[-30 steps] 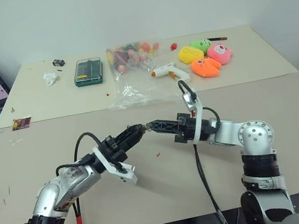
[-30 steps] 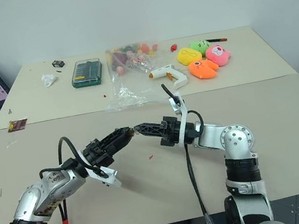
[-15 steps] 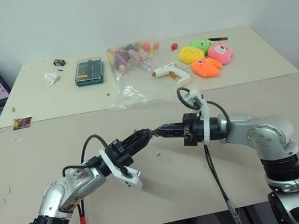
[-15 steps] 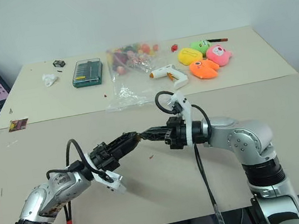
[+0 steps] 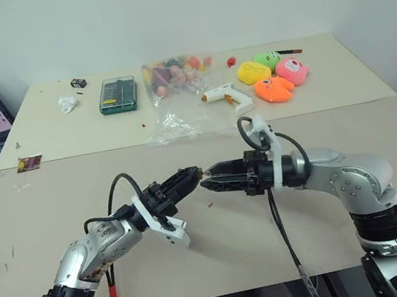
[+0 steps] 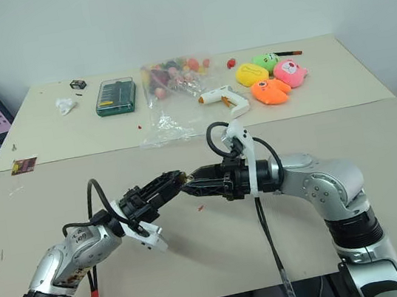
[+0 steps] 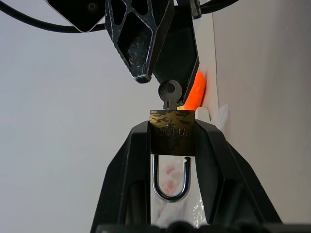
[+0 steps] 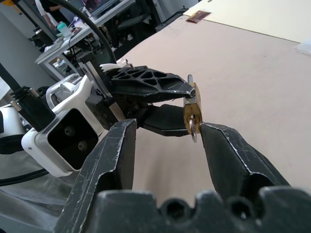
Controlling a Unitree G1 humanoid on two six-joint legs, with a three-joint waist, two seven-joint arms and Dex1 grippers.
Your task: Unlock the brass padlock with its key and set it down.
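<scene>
padlock (image 7: pixel 172 132): brass body pinched between our left gripper (image 7: pixel 171 141) fingers, up in the air over the table (image 5: pixel 317 138), shackle hanging back toward the wrist and looking popped open to us

key (image 7: pixel 170 92): sitting in the keyway, head poking out past the left fingertips, nothing holding it

left jaws: clamped on the padlock's sides, looks like a narrow edge grip

right jaws: apart; the right gripper (image 8: pixel 165 133) has its fingers either side of the key end, not touching the key as far as we can tell

risk 1: we close off-centre on that tiny key head, it cams sideways and the padlock twists in the left pinch

risk 2: key pulls out instead of turning, drops onto the table

risk 3: right fingertip bumps the left one, since they're nearly nose to nose

risk 4: shackle is tucked between the left fingers, so it may not have room to open further
</scene>
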